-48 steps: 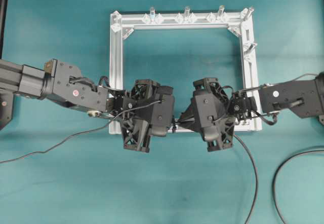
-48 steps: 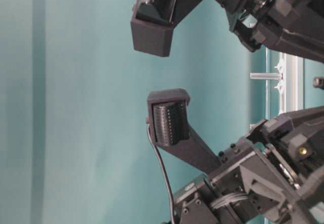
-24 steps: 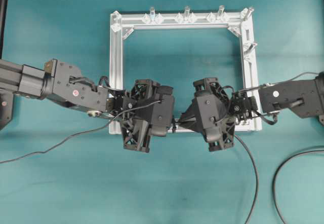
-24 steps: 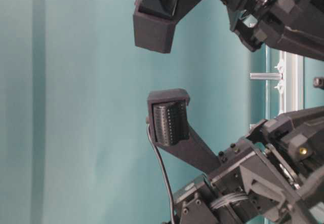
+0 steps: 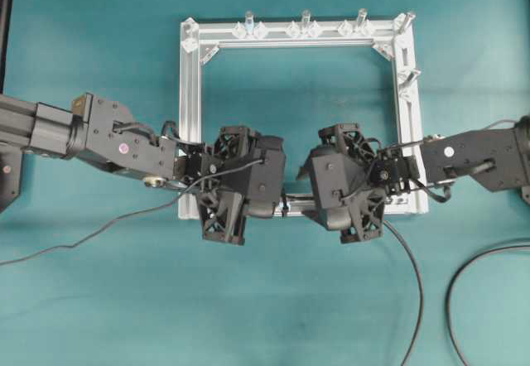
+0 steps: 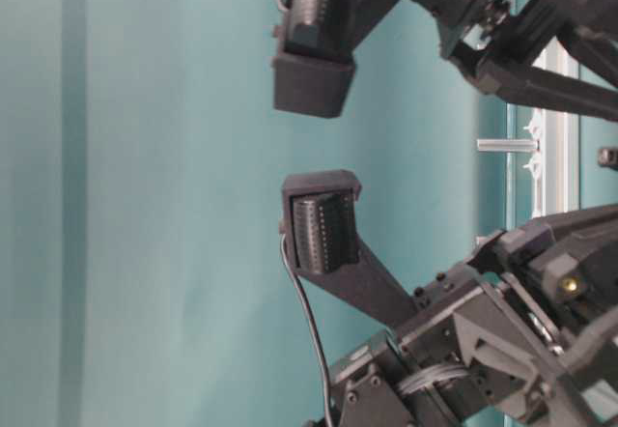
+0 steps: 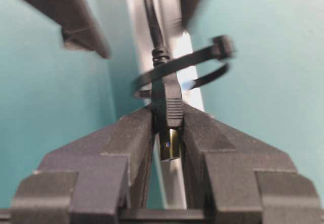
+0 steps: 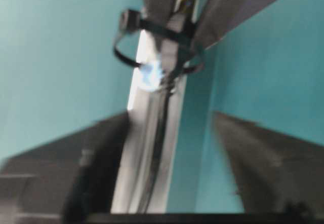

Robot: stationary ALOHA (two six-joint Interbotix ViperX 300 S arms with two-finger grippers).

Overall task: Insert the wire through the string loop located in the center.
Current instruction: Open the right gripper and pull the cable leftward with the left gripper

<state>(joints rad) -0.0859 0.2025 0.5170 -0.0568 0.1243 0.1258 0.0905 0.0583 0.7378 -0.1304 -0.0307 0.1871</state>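
Through the string loop (image 7: 174,72), the wire (image 7: 166,100), lengthwise along the rail (image 7: 172,183)

Both arms (image 5: 124,146) are matte black with boxy links, thin grey cables and small screws; black fingers (image 6: 323,234) carry ribbed grip pads

Both arms reach level toward each other over the near rail of the frame, wrists nearly facing. The left gripper (image 7: 167,133) has its fingers (image 7: 126,143) pressed in close from both sides, clamped. The right gripper (image 8: 167,148) has its fingers (image 8: 253,163) spread wide apart, blurred in its wrist view
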